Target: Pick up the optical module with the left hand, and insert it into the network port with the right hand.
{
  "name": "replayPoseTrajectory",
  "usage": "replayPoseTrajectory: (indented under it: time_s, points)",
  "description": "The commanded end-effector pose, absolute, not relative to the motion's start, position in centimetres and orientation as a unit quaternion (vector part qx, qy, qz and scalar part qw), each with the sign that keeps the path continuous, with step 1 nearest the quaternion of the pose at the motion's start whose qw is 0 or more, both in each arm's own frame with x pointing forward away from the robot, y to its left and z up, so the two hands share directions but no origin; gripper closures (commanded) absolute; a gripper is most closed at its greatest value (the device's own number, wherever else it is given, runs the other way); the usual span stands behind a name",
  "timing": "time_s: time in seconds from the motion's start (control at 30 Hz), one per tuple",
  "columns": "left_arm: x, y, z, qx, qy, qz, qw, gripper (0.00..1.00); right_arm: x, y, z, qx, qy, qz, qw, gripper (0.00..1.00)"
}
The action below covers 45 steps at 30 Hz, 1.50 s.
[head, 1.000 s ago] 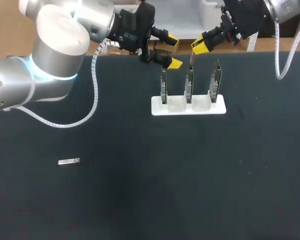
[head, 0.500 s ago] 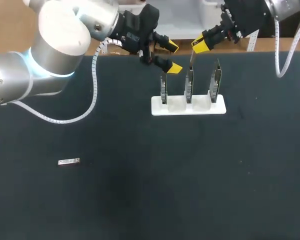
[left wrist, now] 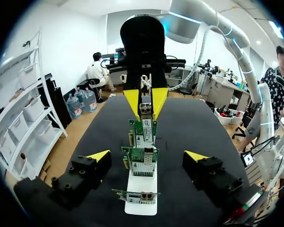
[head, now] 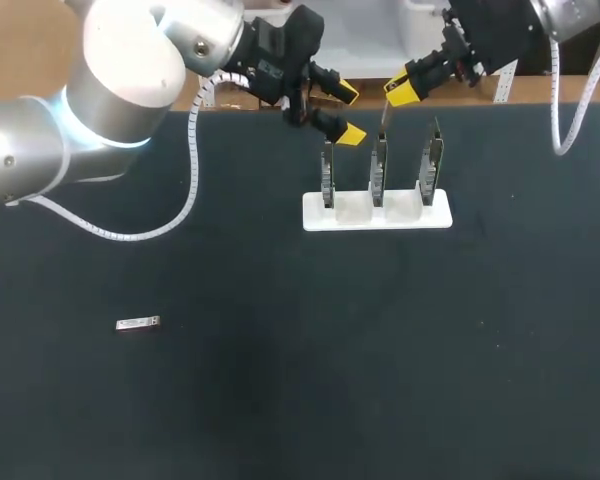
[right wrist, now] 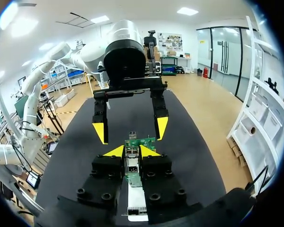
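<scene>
My right gripper hangs above the middle network card at the table's far side. It is shut on a small optical module, which points down toward the card's top edge. The module also shows as a thin piece under the yellow tip. Three network cards stand upright in a white stand. My left gripper is open just left of the right one, above the leftmost card, and holds nothing. From the left wrist, the cards line up ahead between its spread fingers, with the right gripper beyond them.
A second small silver module lies flat on the dark mat at the left. The two grippers face each other closely over the stand. The table's far edge runs just behind them.
My left arm has swung a little, its upper part shifting right and its open gripper settling slightly lower beside the cards. The right gripper and its module have stayed put.
</scene>
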State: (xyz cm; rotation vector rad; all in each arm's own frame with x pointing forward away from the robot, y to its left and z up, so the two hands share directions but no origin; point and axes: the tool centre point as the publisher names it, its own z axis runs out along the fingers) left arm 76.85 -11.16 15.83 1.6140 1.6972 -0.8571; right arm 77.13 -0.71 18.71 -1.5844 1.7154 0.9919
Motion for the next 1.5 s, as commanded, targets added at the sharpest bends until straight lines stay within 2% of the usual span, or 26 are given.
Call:
replayPoseTrajectory:
  time_s: [0.03,0.23,1.5]
  points:
    - [76.9,-11.2,15.8,0.615,0.645,-0.327,0.316,0.00,77.2,-0.7,18.7,-0.596,0.645,0.374,0.298,1.00]
    - [76.7,-11.4,16.3,0.622,0.616,-0.340,0.343,0.00,77.2,-0.6,18.6,-0.603,0.646,0.367,0.291,1.00]
    - [76.7,-11.4,16.3,0.622,0.616,-0.340,0.343,0.00,75.7,-0.6,19.3,-0.626,0.653,0.324,0.277,1.00]
